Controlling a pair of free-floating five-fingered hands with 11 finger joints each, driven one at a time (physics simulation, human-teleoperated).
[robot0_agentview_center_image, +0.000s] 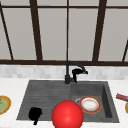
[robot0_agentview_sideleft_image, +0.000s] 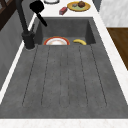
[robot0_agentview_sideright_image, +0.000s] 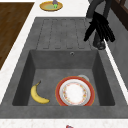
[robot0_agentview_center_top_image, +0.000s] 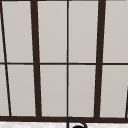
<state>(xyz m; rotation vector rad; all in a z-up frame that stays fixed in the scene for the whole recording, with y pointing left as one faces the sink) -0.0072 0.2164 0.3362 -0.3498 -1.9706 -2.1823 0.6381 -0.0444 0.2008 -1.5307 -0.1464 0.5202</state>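
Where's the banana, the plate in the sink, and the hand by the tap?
banana (robot0_agentview_sideright_image: 38, 95), right side view, middle of its curve
plate (robot0_agentview_sideright_image: 74, 92), right side view, white centre
right hand (robot0_agentview_sideright_image: 101, 27), right side view, back of the hand

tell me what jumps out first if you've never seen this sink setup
A big red ball sits front and centre in the front view, low before the sink. Behind it, an orange-rimmed plate lies in the basin with a banana beside it. One black robot hand hangs by the faucet, another over the drainboard's near left corner.
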